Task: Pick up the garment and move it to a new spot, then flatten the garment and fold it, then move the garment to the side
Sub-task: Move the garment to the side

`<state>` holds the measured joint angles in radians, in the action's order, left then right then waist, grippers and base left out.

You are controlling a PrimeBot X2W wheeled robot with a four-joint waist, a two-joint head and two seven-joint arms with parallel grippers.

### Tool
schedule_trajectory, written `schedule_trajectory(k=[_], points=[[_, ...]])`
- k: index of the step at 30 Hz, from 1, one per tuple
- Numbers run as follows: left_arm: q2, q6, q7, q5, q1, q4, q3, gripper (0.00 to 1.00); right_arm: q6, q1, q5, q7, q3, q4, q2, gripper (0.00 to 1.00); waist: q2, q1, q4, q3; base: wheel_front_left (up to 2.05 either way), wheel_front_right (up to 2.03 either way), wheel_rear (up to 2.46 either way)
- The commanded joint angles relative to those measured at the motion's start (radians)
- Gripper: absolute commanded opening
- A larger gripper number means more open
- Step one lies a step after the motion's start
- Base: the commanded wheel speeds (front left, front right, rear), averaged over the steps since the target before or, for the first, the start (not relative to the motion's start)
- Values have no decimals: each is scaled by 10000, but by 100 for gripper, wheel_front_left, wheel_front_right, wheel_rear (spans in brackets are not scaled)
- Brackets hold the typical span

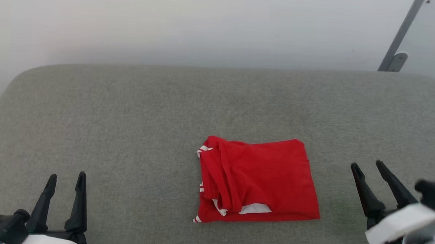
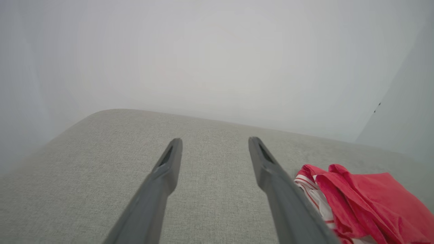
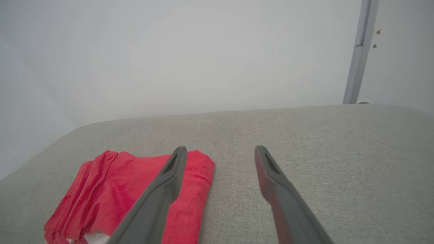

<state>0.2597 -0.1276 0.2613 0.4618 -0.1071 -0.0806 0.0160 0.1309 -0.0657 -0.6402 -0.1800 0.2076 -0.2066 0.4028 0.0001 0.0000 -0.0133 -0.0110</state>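
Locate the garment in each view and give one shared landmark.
Head view: garment lower centre, slightly right.
Left wrist view: garment bottom right corner.
Right wrist view: garment bottom left, partly behind the right pincer.
Shared landmark: the grey cushion under it, far edge against the wall.

Garment (image 2: 369, 200), left wrist view: corner cut off, hem partly behind fingers (image 2: 288, 203). Right gripper (image 1: 367, 164), head view: wrist blurred, cropped.
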Motion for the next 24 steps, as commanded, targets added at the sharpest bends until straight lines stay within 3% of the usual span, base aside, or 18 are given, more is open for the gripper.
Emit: schedule_trajectory(k=[1, 4, 15, 20, 24], points=[[-13, -33, 45, 13, 180, 46, -3, 100, -2, -388, -231, 477, 226, -131, 198, 100, -1, 0, -137, -177, 0, 0, 0], [-66, -33, 45, 18, 235, 51, -28, 100, -2, -811, -539, 1129, 573, -230, 393, 100, -1, 0, -244, -316, 0, 0, 0], [-174, -33, 45, 188, 817, -173, -653, 100, -2, -2895, -1696, 5799, 2647, -955, 1854, 100, -1, 0, -1108, -1111, 0, 0, 0], [-167, -33, 44, 259, 1124, -309, -923, 100, -2, -3609, -1866, 7166, 3080, -1425, 2028, 100, -1, 0, -1477, -1410, 0, 0, 0], [-176, -33, 45, 320, 1319, -401, -1058, 100, -2, -4128, -2093, 8156, 3485, -1906, 1783, 100, -1, 0, -1684, -1629, 0, 0, 0]])
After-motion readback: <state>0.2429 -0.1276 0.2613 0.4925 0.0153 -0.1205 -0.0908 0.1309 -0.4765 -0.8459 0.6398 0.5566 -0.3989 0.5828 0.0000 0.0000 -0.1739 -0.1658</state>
